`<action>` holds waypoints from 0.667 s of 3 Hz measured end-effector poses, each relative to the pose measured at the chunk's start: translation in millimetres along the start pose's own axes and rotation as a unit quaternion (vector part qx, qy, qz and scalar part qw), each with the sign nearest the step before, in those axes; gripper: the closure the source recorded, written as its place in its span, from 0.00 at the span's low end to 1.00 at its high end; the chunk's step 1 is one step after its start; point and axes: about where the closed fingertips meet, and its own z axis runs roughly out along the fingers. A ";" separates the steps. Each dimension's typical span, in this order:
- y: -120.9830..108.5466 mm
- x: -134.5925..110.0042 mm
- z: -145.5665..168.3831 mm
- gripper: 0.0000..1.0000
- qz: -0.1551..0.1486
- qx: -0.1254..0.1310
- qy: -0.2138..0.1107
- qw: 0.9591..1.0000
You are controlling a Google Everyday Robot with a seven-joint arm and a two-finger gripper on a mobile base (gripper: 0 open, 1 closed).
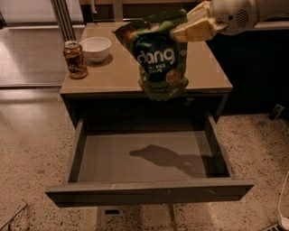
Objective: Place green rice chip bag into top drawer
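Green rice chip bag (pixel 159 61): white "dang" lettering, hangs upright in the air, above the rear of the drawer. Gripper (pixel 183 31) at upper right pinches its top corner. Top drawer (pixel 149 191): pulled open, smooth grey bottom, bag's shadow on it.

The hand (pixel 183 28), upper right above the counter (pixel 113 72), pinches and covers the top corner of the green rice chip bag (pixel 158 58); its arm (pixel 271 10) is cut off by the right edge. The hanging bag hides part of the counter's front edge. The label on the can (pixel 75 59) is too small to read.
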 end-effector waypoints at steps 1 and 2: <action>36.8 8.1 -0.4 1.00 0.017 -0.001 0.000 1.000; 57.9 35.8 17.4 1.00 0.036 -0.005 -0.005 0.999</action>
